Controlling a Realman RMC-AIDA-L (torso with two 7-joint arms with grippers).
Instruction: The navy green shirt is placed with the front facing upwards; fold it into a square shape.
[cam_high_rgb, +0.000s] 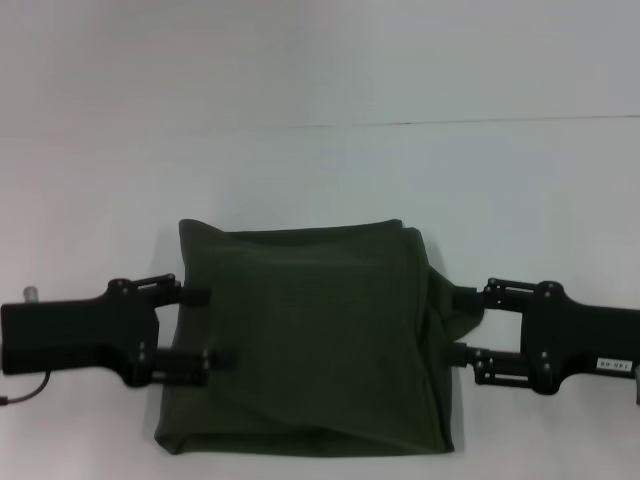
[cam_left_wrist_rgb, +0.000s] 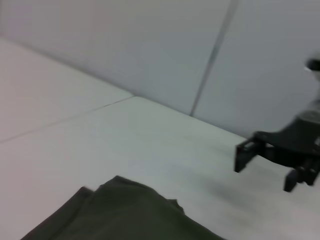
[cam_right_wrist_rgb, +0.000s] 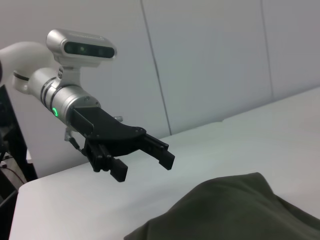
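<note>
Navy green shirt (cam_high_rgb: 310, 340), a dark olive cotton garment already doubled into a rough rectangle with its plain side up, lies on the white table (cam_high_rgb: 320, 180) between the two arms. The black left gripper (cam_high_rgb: 195, 327) sits at the shirt's left edge, fingers apart and holding nothing; the black right gripper (cam_high_rgb: 462, 322) sits at the shirt's right edge, also spread, where a loose bunch of cloth bulges out.

That bulge is the likely trouble: if the right fingers catch it while drawing off, the top layer could drag and open the fold. The lower hem also runs crooked, so a further fold would probably come out skewed rather than square.

Beyond the shirt the table is smooth, pale and bare, crossed by a thin seam. Plain grey-white wall panels (cam_right_wrist_rgb: 210, 60) back it.
</note>
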